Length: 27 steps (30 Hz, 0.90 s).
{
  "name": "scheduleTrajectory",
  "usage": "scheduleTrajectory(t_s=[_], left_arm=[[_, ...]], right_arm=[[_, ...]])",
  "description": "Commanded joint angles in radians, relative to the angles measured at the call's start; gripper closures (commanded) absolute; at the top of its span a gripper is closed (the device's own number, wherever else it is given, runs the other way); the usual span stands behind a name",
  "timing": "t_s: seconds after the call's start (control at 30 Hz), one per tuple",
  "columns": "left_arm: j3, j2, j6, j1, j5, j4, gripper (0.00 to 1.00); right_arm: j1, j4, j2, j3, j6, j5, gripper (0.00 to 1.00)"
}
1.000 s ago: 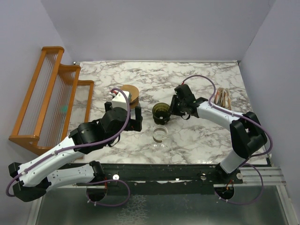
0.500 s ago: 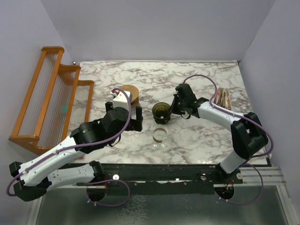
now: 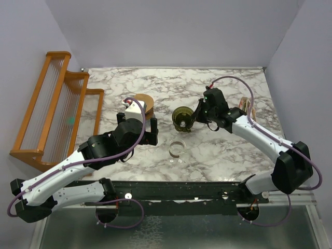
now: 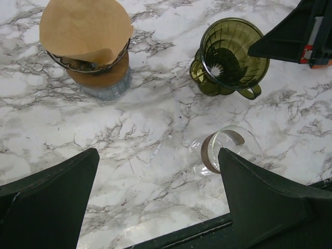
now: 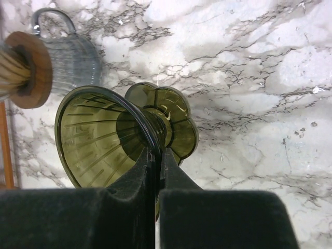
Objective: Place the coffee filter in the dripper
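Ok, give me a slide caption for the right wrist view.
Right gripper pinches the tilted dripper by its rim, marble table behind.

Table (image 3: 155,83): white marble-pattern top with grey veining, fills the middle of the top view; same veined surface seen close in both wrist views. Back wall (image 3: 171,31) plain pale lavender-grey, no windows showing. Left wall (image 3: 21,62) and right wall (image 3: 311,78) same colour, boxing the table in on three sides. Wooden rack (image 3: 57,104), orange-brown, three stepped tiers with thin vertical rods, stands at left of frame by the table's left edge, close to the left wall. Black rail (image 3: 181,193) runs along the table's near edge, lower frame. Below it a grey mottled metal surface (image 3: 171,233). Silver slotted bar (image 3: 301,194) lower right. Light even, diffuse, soft shadows only.
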Motion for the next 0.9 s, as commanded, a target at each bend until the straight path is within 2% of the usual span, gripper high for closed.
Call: scheduleTrajectory(t_s=[0.0, 0.3, 0.5, 0.67, 0.87], left_arm=[[-0.011, -0.003, 0.011, 0.004, -0.026, 0.014, 0.01], [-0.012, -0.021, 0.017, 0.004, -0.033, 0.015, 0.01], [-0.012, -0.038, 0.022, 0.004, -0.042, 0.013, 0.01], [-0.001, -0.044, 0.028, 0.004, -0.051, 0.009, 0.01], [0.007, -0.047, 0.03, 0.004, -0.055, 0.008, 0.01]], right_arm=[[-0.006, -0.078, -0.084, 0.067, -0.051, -0.056, 1.0], [-0.006, -0.297, -0.13, 0.234, -0.142, -0.223, 1.0], [-0.004, -0.423, -0.109, 0.29, -0.202, -0.402, 1.0], [0.042, -0.514, -0.102, 0.317, -0.25, -0.411, 1.0], [0.114, -0.523, -0.109, 0.307, -0.242, -0.376, 1.0]])
